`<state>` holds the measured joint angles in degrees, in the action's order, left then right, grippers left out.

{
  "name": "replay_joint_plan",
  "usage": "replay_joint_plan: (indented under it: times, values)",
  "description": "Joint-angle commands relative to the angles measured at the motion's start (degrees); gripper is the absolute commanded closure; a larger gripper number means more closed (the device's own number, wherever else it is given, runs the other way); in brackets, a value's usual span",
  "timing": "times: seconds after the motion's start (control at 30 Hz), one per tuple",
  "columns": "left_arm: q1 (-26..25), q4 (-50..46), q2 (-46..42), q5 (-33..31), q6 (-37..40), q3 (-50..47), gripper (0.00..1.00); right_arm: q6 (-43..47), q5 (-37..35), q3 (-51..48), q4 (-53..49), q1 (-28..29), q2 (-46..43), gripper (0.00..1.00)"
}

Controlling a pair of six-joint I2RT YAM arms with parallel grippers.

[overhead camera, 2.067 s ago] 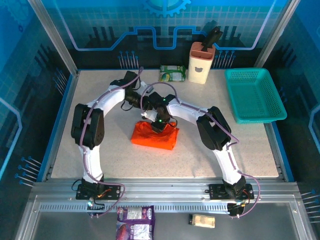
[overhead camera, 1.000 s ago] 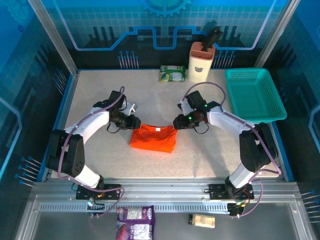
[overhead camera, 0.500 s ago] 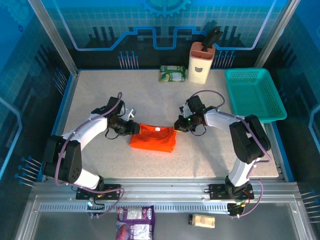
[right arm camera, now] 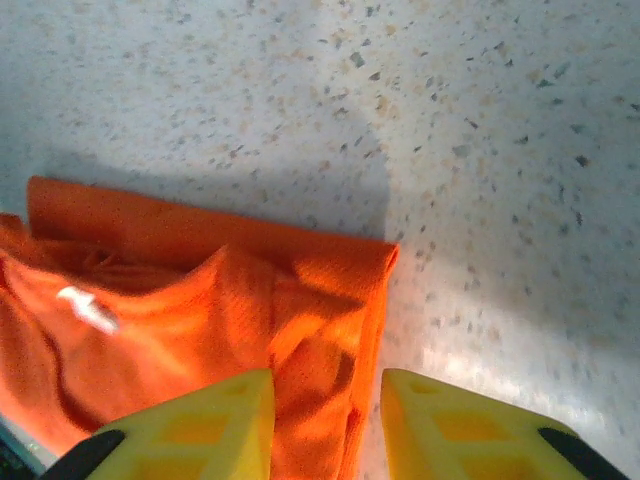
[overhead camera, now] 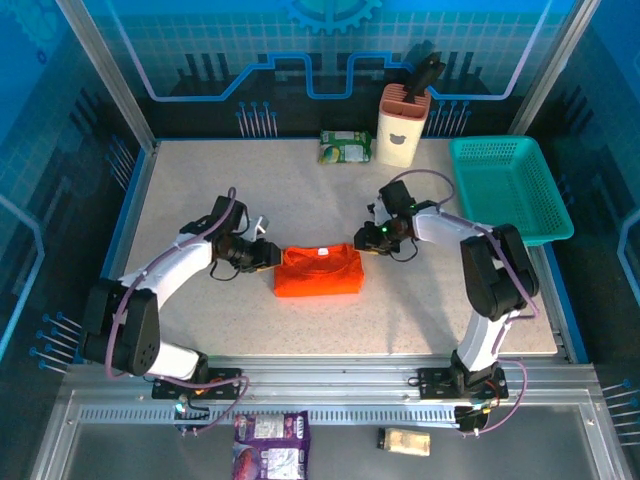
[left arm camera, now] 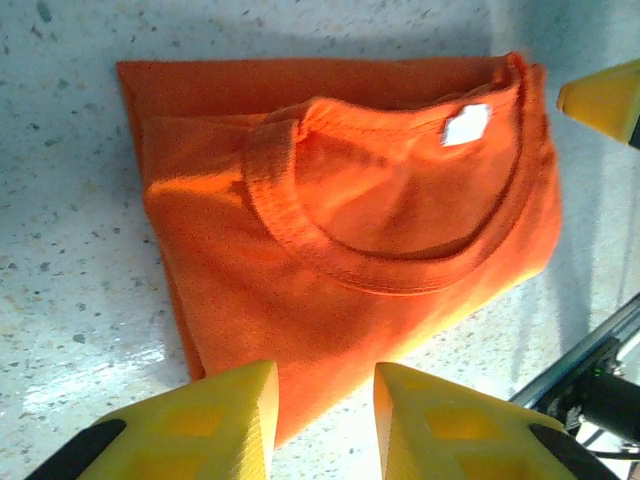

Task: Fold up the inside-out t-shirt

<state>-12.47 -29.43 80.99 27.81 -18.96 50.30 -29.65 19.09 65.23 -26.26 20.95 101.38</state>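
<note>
Shifted right, squared vs prior frame: t-shirt — left claw, right claw released, flanking it. Fold looks done; next: regrip shirt's sides.

Overhead light was bright and even in the top view. The arms cast soft, short shadows on the table, and the blue walls tinted the surround. In the left wrist view the t-shirt was sharp, with a glossy sheen on the table at lower left. In the right wrist view a broad shadow crossed the table, and the near yellow fingers were soft-focused.
</note>
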Motion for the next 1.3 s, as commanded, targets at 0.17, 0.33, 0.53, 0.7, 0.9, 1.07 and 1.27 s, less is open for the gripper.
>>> replay_joint_plan:
  times: [0.17,0.33,0.53,0.7,0.9,1.07,1.27]
  values:
    - [-8.3,2.2,-2.9,0.0,-8.8,-1.1,0.75,-1.8,11.0,-1.8,-5.4,5.8,-9.0,0.63]
    - [-11.7,5.1,0.5,-1.5,-10.8,-3.9,0.88,-3.2,17.6,-3.8,-1.0,10.6,-6.4,0.63]
    - [-11.7,7.4,6.5,-4.7,-9.1,-8.0,0.96,-2.7,17.0,-6.1,1.9,10.2,0.2,0.63]
    - [-11.0,7.9,10.8,-9.9,-8.7,-9.6,1.00,-1.4,10.8,-7.9,2.7,7.7,4.0,0.63]
    - [-10.8,5.5,7.2,-8.6,-8.5,-6.8,0.99,-0.8,12.3,-7.9,1.2,7.2,1.3,0.63]
    - [-11.1,1.9,2.2,-7.0,-8.6,-2.0,0.99,-2.2,15.1,-6.1,1.0,7.8,-3.4,0.61]
    - [-11.2,1.4,6.8,-10.0,-7.0,4.1,1.00,-3.5,18.7,-2.5,4.4,7.7,1.0,0.61]
